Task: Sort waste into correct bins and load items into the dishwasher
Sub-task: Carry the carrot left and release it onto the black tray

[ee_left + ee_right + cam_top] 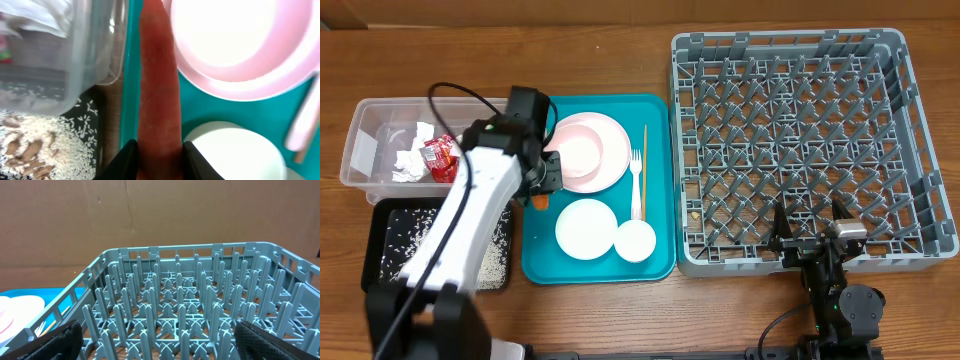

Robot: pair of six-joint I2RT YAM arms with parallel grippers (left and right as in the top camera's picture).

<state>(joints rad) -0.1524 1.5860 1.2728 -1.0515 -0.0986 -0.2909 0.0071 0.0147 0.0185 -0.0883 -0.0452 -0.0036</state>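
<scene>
**A:** How far has the sorting got?

**B:** The waste is mostly done. The clear tub [360, 150], out to the left of the left end effector [544, 188], holds the crumpled napkins [413, 158] and the red wrapper [441, 156]. The black tray [378, 215], left of it and back toward the arm's base, holds pale scraps [495, 255]. Only the carrot [157, 75] is not yet in a bin.

**A:** Where is the carrot?

**B:** It is in the left end effector [159, 159], whose fingers [129, 156] are closed snugly on its thick end. The tip points away from the wrist, over the left rim of the teal tray [655, 110].

**A:** And the dishwasher?

**B:** I judge that loading has not begun. The grey rack [800, 140] holds no dishes. The pink plate [585, 150] sits just right of the left end effector. The white bowl [585, 228] is on the plate's near side; what looks like a white cup [635, 240], the fork [637, 180] and the wooden stick [645, 150] lie further right, all on the teal tray.

**A:** How are the arms posed?

**B:** The left arm reaches forward from its base across the black tray, with its wrist tipped down. The right end effector [810, 235] is raised over the bench at the rack's near wall. Its fingers [60, 341] are spread wide and hold nothing, and the rack is straight ahead of it.
</scene>
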